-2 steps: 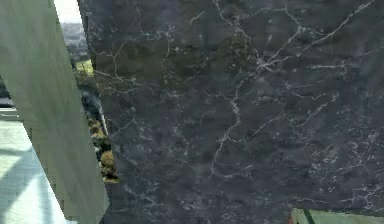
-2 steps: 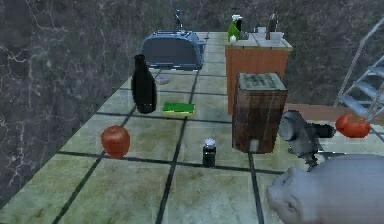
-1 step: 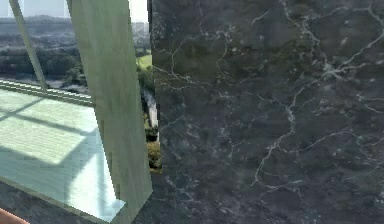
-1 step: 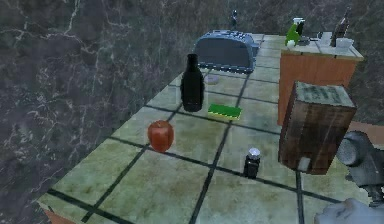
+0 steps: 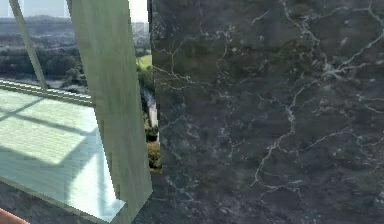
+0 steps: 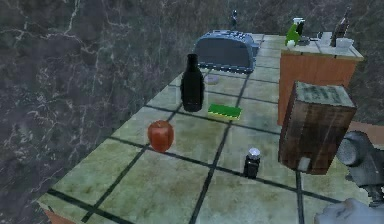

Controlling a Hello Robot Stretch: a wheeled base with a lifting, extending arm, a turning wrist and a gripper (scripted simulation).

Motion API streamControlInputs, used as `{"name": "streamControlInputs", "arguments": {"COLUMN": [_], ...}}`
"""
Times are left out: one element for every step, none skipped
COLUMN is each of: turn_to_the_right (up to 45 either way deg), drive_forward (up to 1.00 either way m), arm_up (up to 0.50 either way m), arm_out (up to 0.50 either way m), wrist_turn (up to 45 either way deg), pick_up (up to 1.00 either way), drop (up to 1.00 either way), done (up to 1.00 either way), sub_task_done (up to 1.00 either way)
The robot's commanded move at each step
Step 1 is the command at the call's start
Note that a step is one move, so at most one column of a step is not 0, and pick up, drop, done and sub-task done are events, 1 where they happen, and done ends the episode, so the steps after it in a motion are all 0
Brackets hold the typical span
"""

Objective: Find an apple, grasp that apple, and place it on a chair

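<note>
Your apple point(image 6: 160, 135) sits on the tiled counter point(image 6: 150, 185) near a dark bottle point(image 6: 192, 83); a careless reach could topple that bottle or roll the apple away. You cannot tell the gripper's state

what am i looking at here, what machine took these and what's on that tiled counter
These come from a wheeled robot with one reaching arm, rendered in a simulated house. The forward view looks ahead from the robot: a dark marble wall close up, with a pale window frame left of it. The arm side view looks out to the side where the arm reaches. There a tiled counter carries a red apple, a dark bottle, a toaster, a green and yellow sponge, a small dark shaker and a wooden box. The apple is what it must fetch.
</note>
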Motion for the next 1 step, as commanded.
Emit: {"name": "streamControlInputs", "arguments": {"turn_to_the_right": [0.0], "drive_forward": [0.0], "arm_up": [0.38], "arm_out": [0.0], "wrist_turn": [0.0], "pick_up": [0.0], "drop": [0.0], "done": [0.0], "sub_task_done": [0.0]}}
